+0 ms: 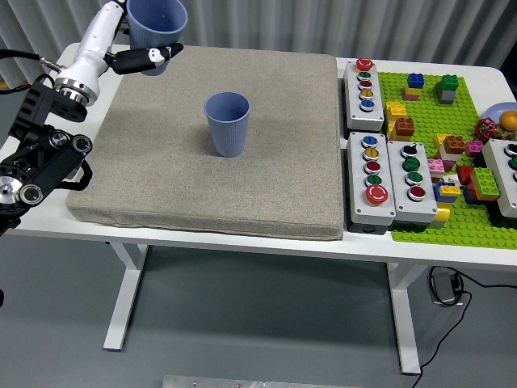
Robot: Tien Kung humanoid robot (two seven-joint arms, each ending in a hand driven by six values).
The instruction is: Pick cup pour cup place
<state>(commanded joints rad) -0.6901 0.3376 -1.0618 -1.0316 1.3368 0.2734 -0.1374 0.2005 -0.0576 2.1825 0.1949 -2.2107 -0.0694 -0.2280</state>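
A blue ribbed cup (228, 123) stands upright on the grey mat (210, 186), near the mat's middle. A second blue cup (157, 23) is held upright at the picture's top left, above the mat's far left corner. My left hand (139, 48), white with black fingertips, is shut on this second cup, with a finger stretching across its near side. The held cup is well apart from the standing one, up and to its left. The right arm is out of view.
Right of the mat lie three grey button boxes (365, 85), (372, 179), (411, 172). Further right a green baseplate (428, 121) carries several loose toy bricks. A fourth box (509, 174) sits at the right edge.
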